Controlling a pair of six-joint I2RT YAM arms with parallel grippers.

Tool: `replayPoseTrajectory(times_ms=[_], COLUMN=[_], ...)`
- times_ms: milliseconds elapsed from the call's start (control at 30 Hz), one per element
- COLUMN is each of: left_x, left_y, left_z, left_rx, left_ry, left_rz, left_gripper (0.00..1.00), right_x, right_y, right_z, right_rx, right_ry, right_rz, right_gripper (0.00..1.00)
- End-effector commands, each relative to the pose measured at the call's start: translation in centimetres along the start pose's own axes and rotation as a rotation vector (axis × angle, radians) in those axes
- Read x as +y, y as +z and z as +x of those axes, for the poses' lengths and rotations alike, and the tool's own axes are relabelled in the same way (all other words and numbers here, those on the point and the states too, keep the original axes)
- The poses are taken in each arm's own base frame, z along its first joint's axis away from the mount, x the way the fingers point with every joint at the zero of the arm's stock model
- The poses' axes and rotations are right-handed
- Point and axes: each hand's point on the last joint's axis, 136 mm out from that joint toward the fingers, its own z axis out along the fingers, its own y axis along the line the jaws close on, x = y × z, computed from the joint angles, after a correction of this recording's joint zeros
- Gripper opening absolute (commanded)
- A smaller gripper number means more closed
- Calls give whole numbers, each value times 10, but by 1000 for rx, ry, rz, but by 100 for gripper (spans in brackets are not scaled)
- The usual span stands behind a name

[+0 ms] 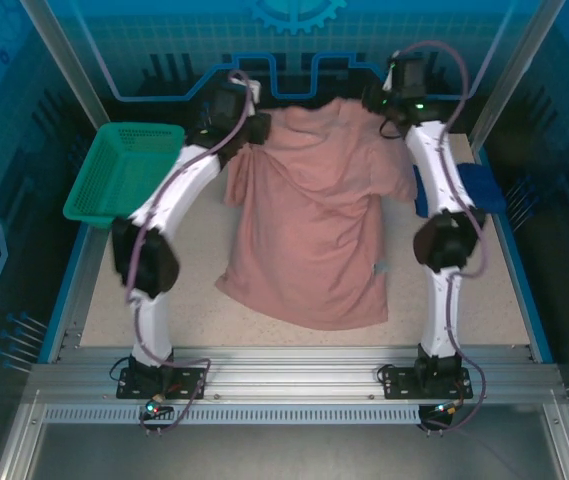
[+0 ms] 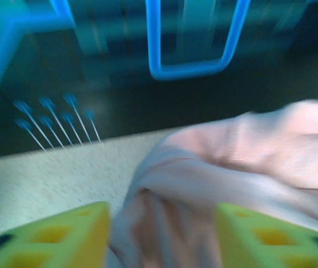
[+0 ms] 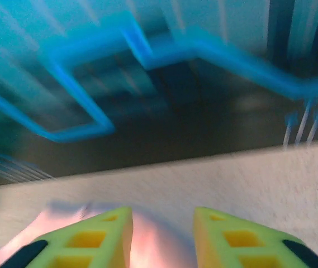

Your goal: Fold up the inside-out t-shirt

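From where I stand, the pink t-shirt (image 1: 309, 225) lies in the middle of the table (image 1: 194, 300). Its hem is toward the arm bases and its shoulders are at the far edge, rumpled and bunched up there.

The left gripper (image 1: 254, 128) is raised over the shirt's far left corner, where the cloth gathers into a ridge. In the left wrist view its jaws stand well apart. A heap of the pink cloth (image 2: 164, 223) fills the gap between the two yellow fingers (image 2: 63, 240) and spreads off to the right. The cloth looks loose there rather than pinched.

The right gripper (image 1: 392, 108) sits at the far right shoulder. In the right wrist view its jaws are also apart, though less so. A strip of pink cloth (image 3: 159, 248) shows low down between its fingers (image 3: 242, 240), with bare tabletop beyond. That picture is blurred, so I can't tell whether the fingers touch the cloth.

A green basket (image 1: 124, 170) sits on the table's far left corner. A dark blue cloth (image 1: 479, 185) lies at the right, partly behind the right arm.
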Motion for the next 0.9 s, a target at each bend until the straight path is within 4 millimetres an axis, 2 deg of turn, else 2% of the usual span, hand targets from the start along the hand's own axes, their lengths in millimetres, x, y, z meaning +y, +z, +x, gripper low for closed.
replayPoseTrajectory(times_ms=[0, 67, 133, 233, 367, 433, 500, 600, 700, 767, 867], left_x=[0, -1, -2, -6, -4, -6, -15, -62, -122, -154, -186], left_y=[-16, -27, -47, -80, -109, -123, -139, -163, -185, -191, -196], left_z=[16, 36, 61, 119, 203, 232, 250, 264, 280, 296, 333], left_rx=[137, 170, 181, 214, 315, 363, 389, 362, 291, 253, 268], left_ry=[-57, -86, -145, -258, -354, -339, -279, -95, 166, 337, 578], left_rz=[9, 29, 71, 156, 196, 202, 237, 406, 577, 656, 759], left_gripper=[69, 74, 77, 79, 79, 79, 79, 79, 79, 78, 75], right_x=[-17, -5, 4, 7, -2, -10, -18, -32, -43, -45, -45], right_y=[-9, -13, -22, -46, -76, -89, -103, -122, -124, -122, -122], right_z=[41, 66, 98, 158, 246, 275, 297, 321, 337, 341, 334], right_rx=[178, 225, 260, 355, 517, 572, 620, 669, 721, 747, 732], right_ry=[-99, -193, -239, -233, -232, -232, -227, -201, -137, -93, -86], right_rz=[115, 97, 54, -26, -41, -19, -4, 15, 7, -13, -23], right_gripper=[46, 50, 53, 58, 61, 62, 62, 62, 62, 61, 60])
